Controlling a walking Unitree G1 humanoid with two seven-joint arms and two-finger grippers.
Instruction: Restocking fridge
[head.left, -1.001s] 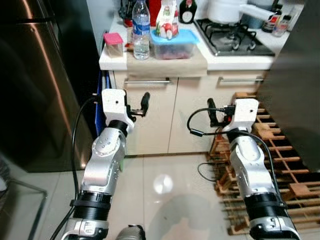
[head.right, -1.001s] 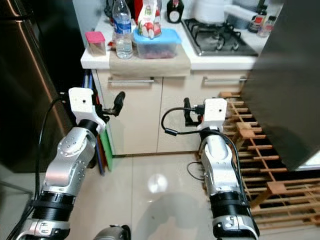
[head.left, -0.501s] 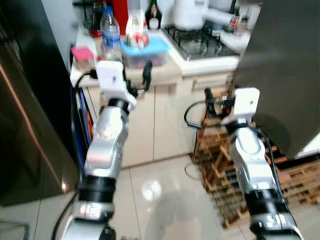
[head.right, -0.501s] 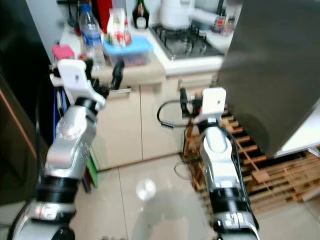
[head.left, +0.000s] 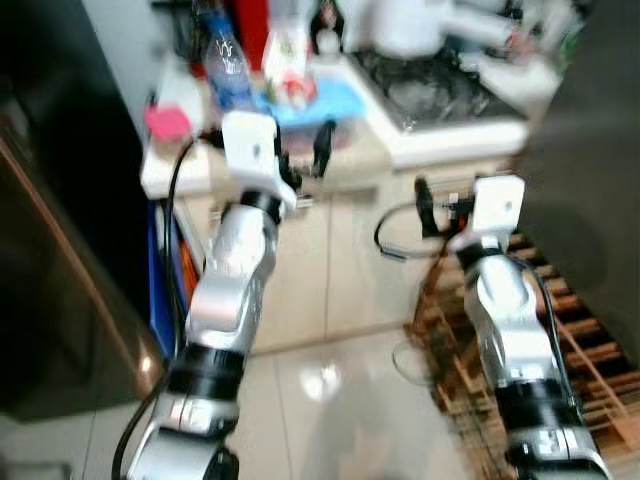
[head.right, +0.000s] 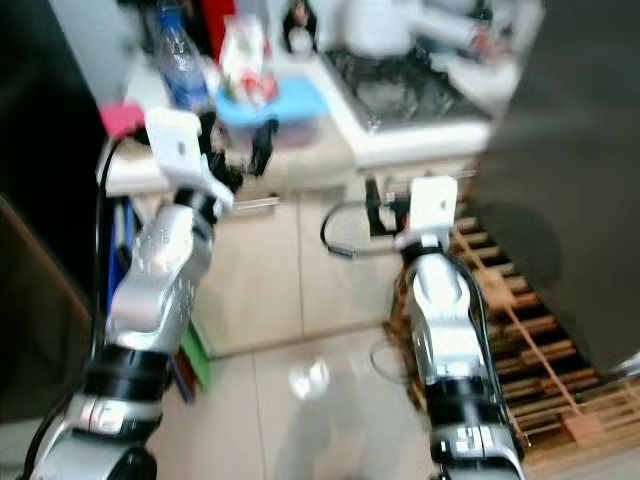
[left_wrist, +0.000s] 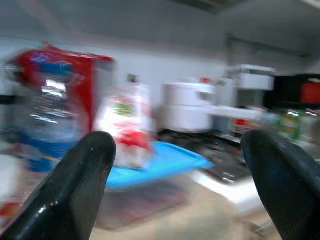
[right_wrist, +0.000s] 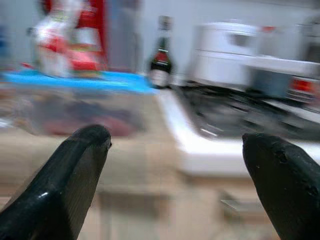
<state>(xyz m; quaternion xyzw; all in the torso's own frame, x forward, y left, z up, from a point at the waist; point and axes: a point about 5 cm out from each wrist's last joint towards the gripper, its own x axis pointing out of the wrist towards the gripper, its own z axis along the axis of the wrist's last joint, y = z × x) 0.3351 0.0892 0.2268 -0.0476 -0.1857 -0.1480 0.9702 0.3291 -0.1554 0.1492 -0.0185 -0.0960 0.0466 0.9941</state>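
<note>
I'm standing in front of the kitchen counter (head.left: 400, 150), and everything is looking pretty smeared in the head views. My left gripper (head.left: 305, 165) is raised to counter height, right at the counter's front edge, with its fingers spread apart and nothing between them. In the left wrist view the two black fingertips (left_wrist: 82, 170) are sitting wide apart with the counter stuff showing between them.

My right gripper (head.left: 440, 205) is hanging lower, in front of the cream cabinet doors (head.left: 340, 260), and its fingers are parted too, holding nothing. The right wrist view is looking across the counter edge toward the gas stove (right_wrist: 235, 117).

The things to go in the fridge are sitting on the counter. There's a clear tub with a blue lid (head.left: 325, 105), and a white pouch with red and green print (head.left: 290, 65) is standing on top of that lid. A water bottle with a blue label (head.left: 225, 70) is standing upright just beside the tub on its left, and a small container with a pink lid (head.left: 165, 125) is near the counter's left corner. A dark glass bottle (right_wrist: 161, 60) is standing behind the tub, near the stove, and something white and rounded is sitting at the back of the stove, too blurry to say what.

The dark fridge (head.left: 60, 240) is on my left. A wooden rack (head.left: 590, 350) is on the floor to my right, beside my right arm.
</note>
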